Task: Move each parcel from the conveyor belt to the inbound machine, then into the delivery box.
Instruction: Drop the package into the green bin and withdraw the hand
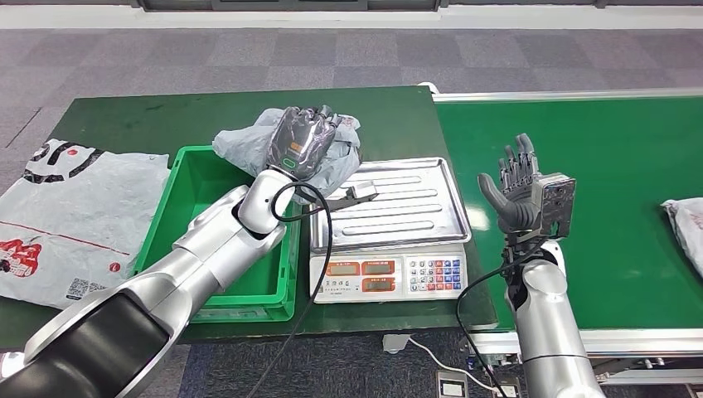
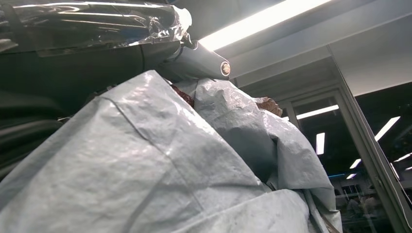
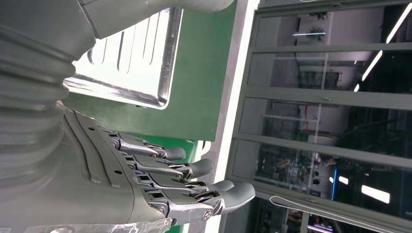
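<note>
While the left hand (image 1: 303,141) gripped the grey parcel (image 1: 244,145), it held the bag aloft over the far rim of the green delivery box (image 1: 186,170), just beside the scale (image 1: 390,220), so the drop lay directly below and slightly leftward. Farther right, the right hand (image 1: 518,186) stood raised, fingers spread, holding nothing. Another parcel (image 1: 686,228) lay at the conveyor belt's (image 1: 613,166) right edge.

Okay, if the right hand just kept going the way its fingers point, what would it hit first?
Probably the far windows. The right hand is raised open above the conveyor belt, fingers pointing up and away, toward the far windows in its wrist view. Depth is uncertain.
</note>
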You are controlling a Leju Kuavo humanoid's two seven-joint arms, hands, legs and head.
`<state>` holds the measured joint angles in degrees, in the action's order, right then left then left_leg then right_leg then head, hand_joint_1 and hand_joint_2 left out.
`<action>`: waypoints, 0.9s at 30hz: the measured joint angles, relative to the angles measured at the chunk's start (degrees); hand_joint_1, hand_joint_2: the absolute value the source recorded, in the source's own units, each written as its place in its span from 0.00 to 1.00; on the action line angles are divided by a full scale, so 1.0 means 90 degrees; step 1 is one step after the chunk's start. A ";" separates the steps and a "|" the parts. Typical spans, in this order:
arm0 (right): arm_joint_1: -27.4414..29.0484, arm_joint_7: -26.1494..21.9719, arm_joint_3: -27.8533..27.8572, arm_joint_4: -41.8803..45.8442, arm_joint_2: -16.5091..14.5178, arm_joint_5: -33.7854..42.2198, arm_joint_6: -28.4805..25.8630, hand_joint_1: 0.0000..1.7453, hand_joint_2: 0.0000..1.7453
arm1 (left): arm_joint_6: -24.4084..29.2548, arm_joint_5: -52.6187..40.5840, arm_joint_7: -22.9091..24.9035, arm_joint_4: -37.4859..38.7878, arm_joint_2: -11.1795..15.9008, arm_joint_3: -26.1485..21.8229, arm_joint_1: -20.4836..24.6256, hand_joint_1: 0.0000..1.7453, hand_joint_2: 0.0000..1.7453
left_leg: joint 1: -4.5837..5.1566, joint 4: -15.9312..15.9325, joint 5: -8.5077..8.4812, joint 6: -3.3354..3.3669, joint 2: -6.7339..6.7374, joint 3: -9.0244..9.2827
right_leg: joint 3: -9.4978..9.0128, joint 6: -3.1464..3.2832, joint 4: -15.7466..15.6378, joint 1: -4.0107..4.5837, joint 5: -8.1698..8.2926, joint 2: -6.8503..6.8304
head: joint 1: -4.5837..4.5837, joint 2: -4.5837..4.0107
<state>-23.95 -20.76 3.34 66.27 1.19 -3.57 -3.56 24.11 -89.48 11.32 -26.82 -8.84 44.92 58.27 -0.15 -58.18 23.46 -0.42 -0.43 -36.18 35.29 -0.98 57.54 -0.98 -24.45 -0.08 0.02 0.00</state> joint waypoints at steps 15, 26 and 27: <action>0.0000 0.0000 0.0000 0.0000 -0.0001 -0.0001 0.0000 0.00 1.00 | 0.0000 0.0000 0.0002 0.0000 0.0011 0.0000 0.0000 1.00 1.00 | 0.0000 0.0000 0.0000 0.0000 0.0000 0.0000 | 0.0000 0.0000 0.0000 0.0000 0.0000 0.0000 | 0.0000 0.0000; 0.0000 0.0000 0.0000 0.0000 -0.0001 -0.0001 0.0000 0.00 1.00 | 0.0000 0.0000 0.0002 0.0000 0.0011 0.0000 0.0000 1.00 1.00 | 0.0000 0.0000 0.0000 0.0000 0.0000 0.0000 | 0.0000 0.0000 0.0000 0.0000 0.0000 0.0000 | 0.0000 0.0000; 0.0000 0.0000 0.0000 0.0000 -0.0001 -0.0001 0.0000 0.00 1.00 | 0.0000 0.0000 0.0002 0.0000 0.0012 0.0000 0.0000 1.00 1.00 | 0.0000 0.0000 0.0000 0.0000 0.0000 0.0000 | 0.0000 0.0000 0.0000 0.0000 0.0000 0.0000 | 0.0000 0.0000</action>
<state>-23.96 -20.76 3.34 66.27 1.19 -3.57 -3.56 24.11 -89.48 11.34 -26.82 -8.74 44.92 58.28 -0.15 -58.18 23.46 -0.42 -0.43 -36.18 35.30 -0.98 57.54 -0.98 -24.45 -0.07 0.02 0.00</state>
